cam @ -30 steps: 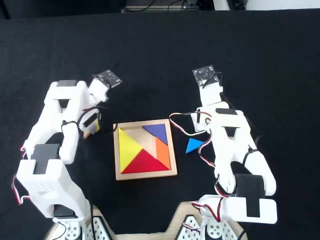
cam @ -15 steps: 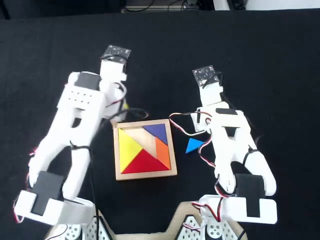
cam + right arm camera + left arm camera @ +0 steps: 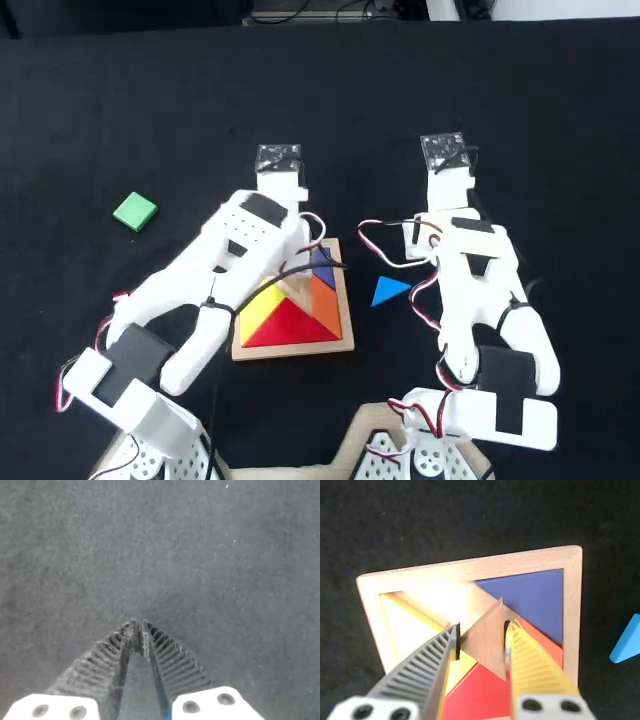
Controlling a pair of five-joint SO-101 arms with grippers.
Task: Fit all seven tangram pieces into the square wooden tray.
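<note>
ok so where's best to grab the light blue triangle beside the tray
Probably from straight above, since the light blue triangle lies flat on the cloth, apart from the tray. Set one finger on its straight edge facing the tray and the other at the opposite corner; the sloping sides would likely squeeze it out.

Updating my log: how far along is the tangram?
Done: yellow piece, red piece, orange piece and dark blue piece lie in the tray. In hand: the left gripper, over the tray, holds a tan triangle between its fingers. Left: the blue triangle and the green square, on the cloth.
</note>
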